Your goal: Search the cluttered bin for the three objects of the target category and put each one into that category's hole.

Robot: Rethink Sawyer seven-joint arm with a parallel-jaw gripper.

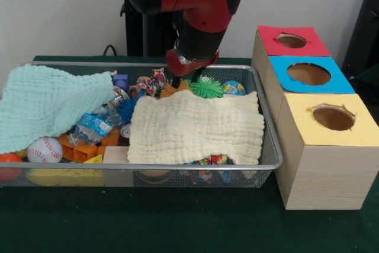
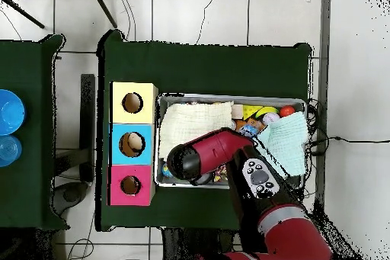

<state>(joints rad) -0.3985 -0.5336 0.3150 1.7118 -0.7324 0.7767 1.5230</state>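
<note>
Wire bin (image 1: 269,146) of toys under cream cloth (image 1: 195,127) and mint cloth (image 1: 50,103); gripper (image 1: 188,75) lowered at far edge beside green spiky ball (image 1: 206,87), finger state indiscernible; three-hole box (image 1: 314,117) adjacent.

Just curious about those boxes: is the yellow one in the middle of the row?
No, the blue box sits in the middle, with the yellow box at one end and the red box at the other.

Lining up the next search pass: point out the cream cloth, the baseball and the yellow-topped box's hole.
cream cloth (image 1: 195,127): front view, middle of its top surface.
baseball (image 1: 44,150): front view, centre of the visible white face.
yellow-topped box's hole (image 1: 333,118): front view, centre of the opening.
</note>
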